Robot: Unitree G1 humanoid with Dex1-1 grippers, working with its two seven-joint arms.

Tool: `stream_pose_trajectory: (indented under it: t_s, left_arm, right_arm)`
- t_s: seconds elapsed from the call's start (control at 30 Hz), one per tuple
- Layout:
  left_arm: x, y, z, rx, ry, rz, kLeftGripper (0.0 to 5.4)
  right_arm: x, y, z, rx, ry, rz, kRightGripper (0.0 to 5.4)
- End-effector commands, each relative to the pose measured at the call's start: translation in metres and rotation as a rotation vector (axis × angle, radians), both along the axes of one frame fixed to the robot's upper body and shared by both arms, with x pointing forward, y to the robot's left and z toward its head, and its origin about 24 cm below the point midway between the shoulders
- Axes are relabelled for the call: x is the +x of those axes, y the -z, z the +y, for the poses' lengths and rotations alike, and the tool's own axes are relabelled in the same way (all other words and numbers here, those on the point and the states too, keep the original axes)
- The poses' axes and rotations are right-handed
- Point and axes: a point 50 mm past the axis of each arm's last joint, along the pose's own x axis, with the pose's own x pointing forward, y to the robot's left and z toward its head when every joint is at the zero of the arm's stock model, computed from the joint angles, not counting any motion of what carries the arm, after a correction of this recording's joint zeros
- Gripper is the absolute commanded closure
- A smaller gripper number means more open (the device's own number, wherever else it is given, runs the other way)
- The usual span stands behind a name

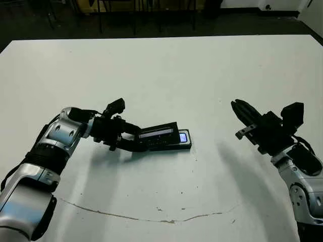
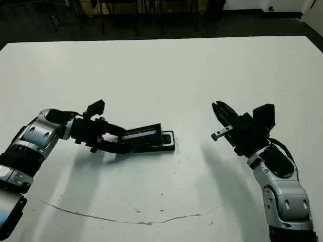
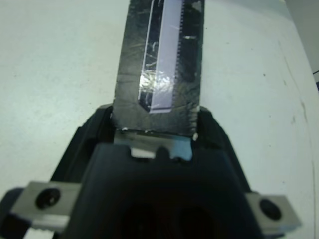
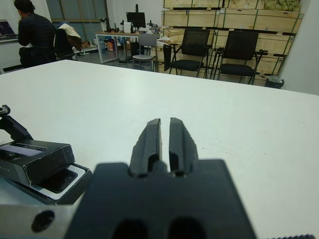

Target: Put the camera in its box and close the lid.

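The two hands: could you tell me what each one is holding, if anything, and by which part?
The left hand grips the lid by its near short end, tilted over the box. The right hand holds nothing.

The box sits on the desk a little left of centre, the camera lying inside it. The lid is tilted over the box's left part — its left end is held in the left tool. The right tool hangs well apart, to the right, above the desk.
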Motion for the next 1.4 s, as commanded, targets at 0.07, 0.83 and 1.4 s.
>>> stream_pose_trajectory:
  t_s: [0.07, 0.83, 1.4]
  left_arm:
    - [-0.005, 0.012, -0.002, 0.035, 0.016, 0.043, 2.72]
    - [-0.005, 0.030, -0.033, 0.085, 0.046, 0.048, 2.72]
    - [-0.004, 0.030, -0.055, 0.094, 0.076, 0.037, 2.72]
  right_arm:
    - [-0.001, 0.006, -0.002, 0.006, 0.004, 0.026, 5.40]
    - [-0.004, 0.006, -0.003, 0.029, 0.004, 0.040, 5.40]
    - [-0.006, 0.006, -0.003, 0.029, 0.015, 0.049, 5.40]
